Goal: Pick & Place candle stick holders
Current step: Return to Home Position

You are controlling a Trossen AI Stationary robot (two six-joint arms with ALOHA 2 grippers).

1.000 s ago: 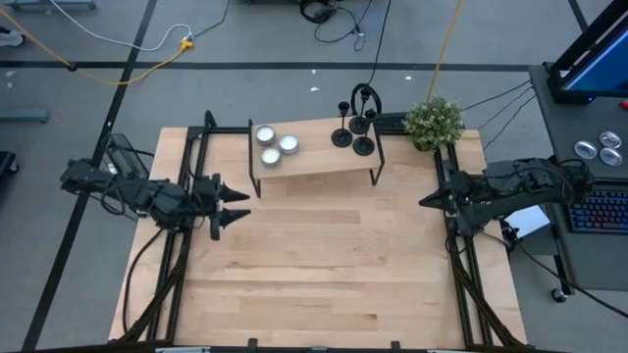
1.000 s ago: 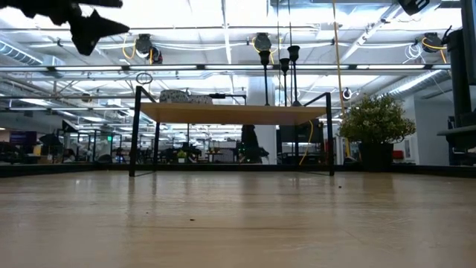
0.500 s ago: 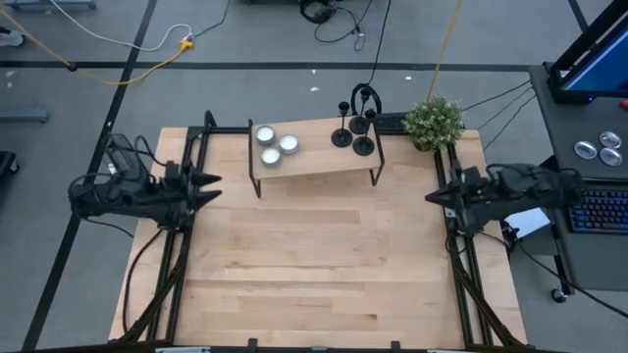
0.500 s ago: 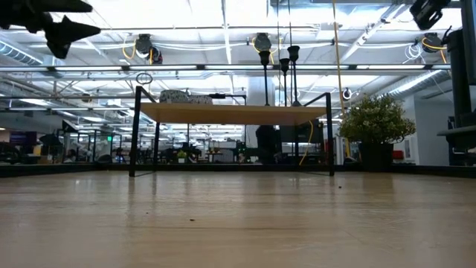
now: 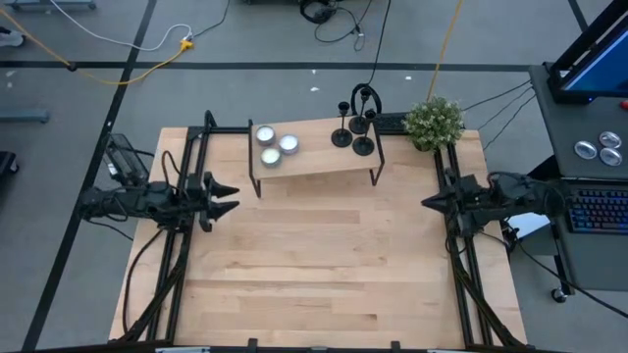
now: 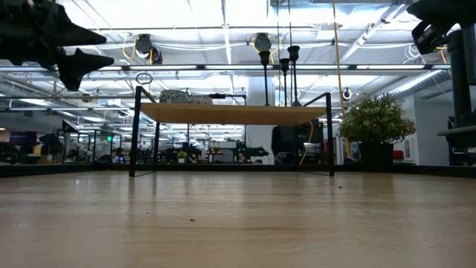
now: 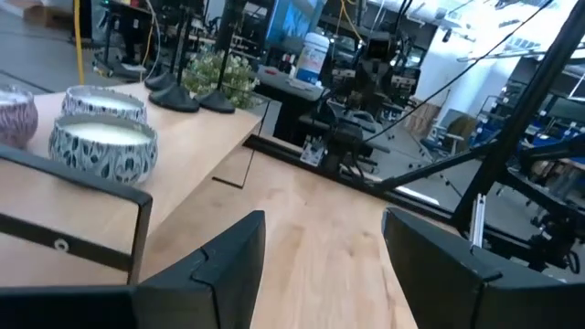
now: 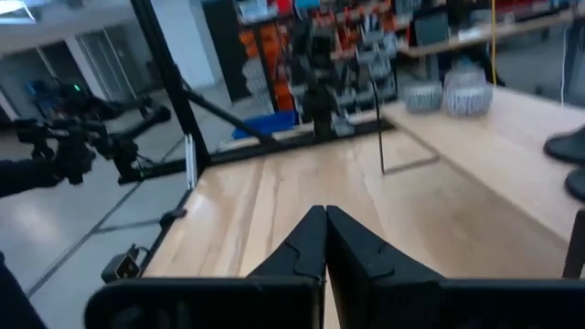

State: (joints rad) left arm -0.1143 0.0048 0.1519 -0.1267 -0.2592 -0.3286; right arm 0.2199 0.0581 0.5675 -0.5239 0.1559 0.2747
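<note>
Three black candle stick holders (image 5: 353,134) stand on their round bases at the right end of a small wooden shelf (image 5: 316,162) at the table's far middle. Their thin stems (image 6: 284,74) rise above the shelf top, and their bases (image 7: 179,100) also show in the left wrist view. My left gripper (image 5: 232,197) hovers open over the table's left edge, pointing level toward the right, with nothing between its fingers (image 7: 320,251). My right gripper (image 5: 425,203) hovers shut over the right edge, pointing left, its fingertips together (image 8: 324,228).
Three white candles in patterned cups (image 5: 275,144) sit on the shelf's left end. A potted green plant (image 5: 433,122) stands at the far right corner. Black frame rails run along both side edges. Bare wood (image 5: 314,255) fills the middle and near part of the table.
Both grippers have sunk lower while staying level. My left gripper has drawn back a little toward the table's left edge, and the right gripper has barely moved sideways. The left stays open, the right shut. Nothing on the shelf has moved.
</note>
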